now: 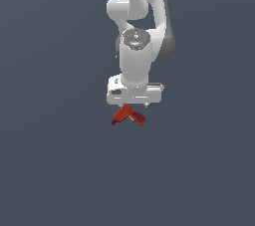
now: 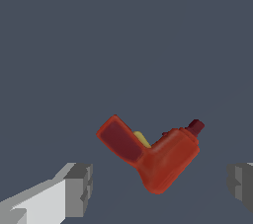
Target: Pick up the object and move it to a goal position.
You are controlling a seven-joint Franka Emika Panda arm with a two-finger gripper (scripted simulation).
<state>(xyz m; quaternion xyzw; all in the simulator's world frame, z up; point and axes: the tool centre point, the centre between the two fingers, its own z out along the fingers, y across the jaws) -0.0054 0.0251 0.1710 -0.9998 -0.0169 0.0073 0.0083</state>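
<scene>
The object is a small red angled, drill-like item (image 1: 128, 115) with a yellow patch and maroon tip, lying on the grey floor. In the exterior view it sits directly under my gripper (image 1: 133, 105), partly hidden by the hand. In the wrist view the object (image 2: 158, 156) lies between my two fingers, whose grey pads (image 2: 79, 189) stand wide apart on either side, clear of it. My gripper (image 2: 159, 186) is open and holds nothing. How high the fingertips are above the floor cannot be told.
A plain dark grey floor (image 1: 60, 170) fills both views. The white arm (image 1: 142, 21) rises behind the gripper toward the exterior view's top. No other objects or goal marker show.
</scene>
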